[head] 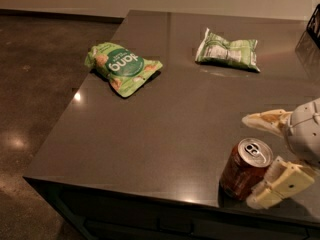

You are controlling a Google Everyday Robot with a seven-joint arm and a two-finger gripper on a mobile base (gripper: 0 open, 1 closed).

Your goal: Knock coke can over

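Note:
The coke can [245, 168] stands upright near the front right edge of the dark table [170, 134], its silver top and pull tab facing up. My gripper [260, 159] comes in from the right and is open. One pale finger [267, 119] reaches out behind the can. The other finger [277, 184] sits right against the can's front right side.
A green snack bag [122, 66] lies at the table's left middle. A second green bag [227, 51] lies at the back middle. A dark object [315, 21] sits at the far right edge. The table's front edge runs just below the can.

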